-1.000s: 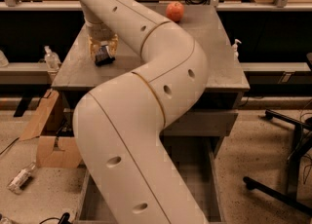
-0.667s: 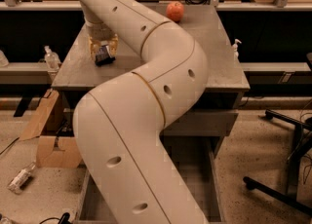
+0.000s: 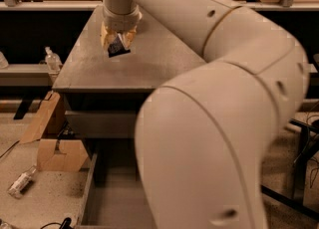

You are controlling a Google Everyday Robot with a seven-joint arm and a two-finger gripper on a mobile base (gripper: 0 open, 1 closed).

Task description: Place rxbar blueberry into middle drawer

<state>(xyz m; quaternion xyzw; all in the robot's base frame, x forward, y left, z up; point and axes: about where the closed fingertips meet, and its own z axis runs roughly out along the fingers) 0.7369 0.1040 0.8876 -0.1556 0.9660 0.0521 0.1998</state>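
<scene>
Far left, on the floor: a small bottle point(image 3: 21, 183) lying flat, with a cardboard box point(image 3: 55, 141) against the cabinet. A clear bottle point(image 3: 52, 58) stands on the side ledge.

Left of centre: the gripper point(image 3: 118, 41) is over the worktop point(image 3: 149, 66), jaws clenched on the rxbar blueberry point(image 3: 117, 48). The bar is tilted and, by my reading, hangs just clear of the surface. A second ago the gripper sat lower, with the bar down at the worktop. The pick looks done, and the carry comes next.

Below: the middle drawer point(image 3: 112, 198) is pulled open, well apart from the bar.

Right: the arm point(image 3: 214, 138) has swung nearer and its elbow fills far more of the view than before. The red fruit seen earlier at the back of the worktop is now hidden.
</scene>
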